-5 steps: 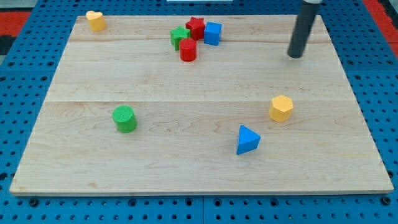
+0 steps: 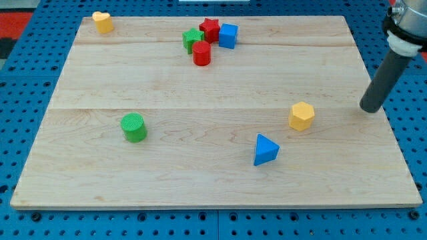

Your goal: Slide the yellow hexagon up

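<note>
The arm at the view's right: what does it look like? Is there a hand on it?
No hand or jaws. It ends in a straight, dark grey round rod, plain and unmarked, down to my tip. Above the rod sits a white collar under a grey metal part. No cables show.

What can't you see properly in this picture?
- My arm: above the rod it is cut off by the view's top right edge.
- Green star: partly hidden behind the red cylinder; whether they touch is unclear.
- Red star: its lower part is covered by the cylinder in front.
</note>
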